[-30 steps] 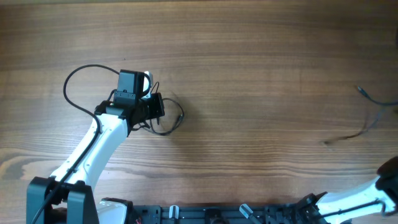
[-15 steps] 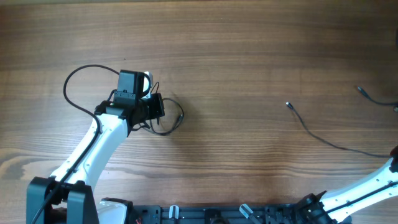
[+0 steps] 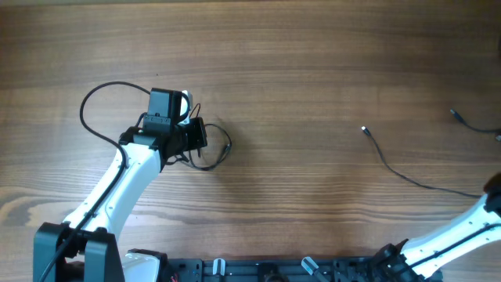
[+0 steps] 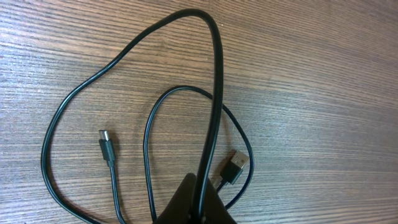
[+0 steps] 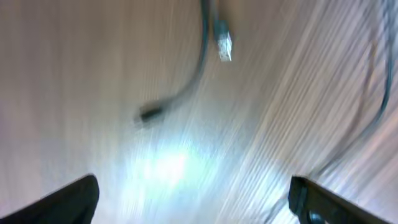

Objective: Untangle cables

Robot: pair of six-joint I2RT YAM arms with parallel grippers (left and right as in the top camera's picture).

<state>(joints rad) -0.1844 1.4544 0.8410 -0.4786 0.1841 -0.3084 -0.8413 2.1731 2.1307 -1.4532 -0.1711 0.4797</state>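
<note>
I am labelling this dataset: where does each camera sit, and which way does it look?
Overhead: above the table, looking straight down; the left arm and right arm show.
Left wrist: on the left arm, looking down at the coiled cable; the left gripper shows at the bottom edge, shut on it.
Right wrist: low over the table, blurred, facing the loose cable; the open right gripper shows, fingers in the bottom corners.
Shared: overhead and left wrist both show the coiled cable.

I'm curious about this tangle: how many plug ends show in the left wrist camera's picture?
2: a small slim plug left of centre, and a wider flat plug at lower right, beside the gripped cable. More may be hidden outside the frame.
</note>
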